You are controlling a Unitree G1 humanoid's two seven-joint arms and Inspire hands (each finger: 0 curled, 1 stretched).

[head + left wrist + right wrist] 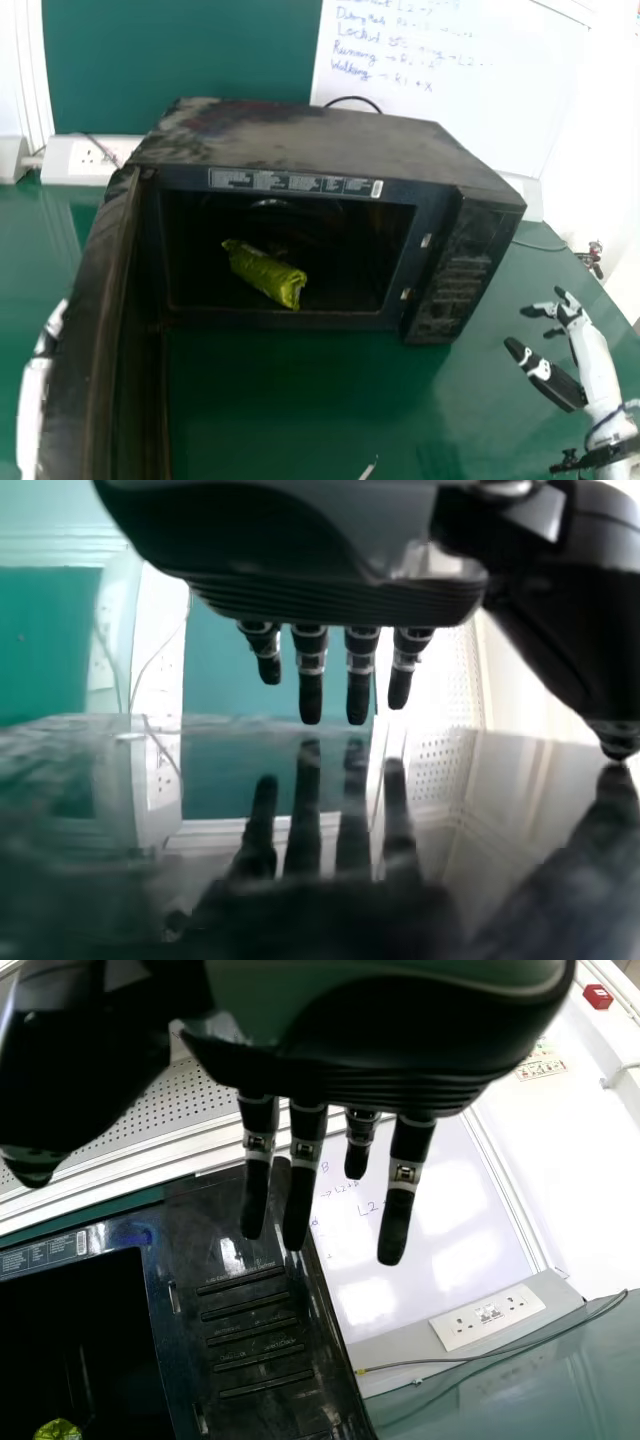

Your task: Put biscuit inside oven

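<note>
The biscuit packet, yellow-green, lies inside the black oven near its front opening, and a bit of the packet shows in the right wrist view. The oven door stands wide open on the left. My left hand is partly hidden behind the door; in the left wrist view the left hand has straight fingers near a glossy reflecting surface. My right hand is to the right of the oven, open and holding nothing; in the right wrist view the right hand has its fingers extended.
The oven's control panel is at its right side, facing my right hand. A green table lies in front. Behind stand a whiteboard and a wall socket strip. A small object lies at the table's right edge.
</note>
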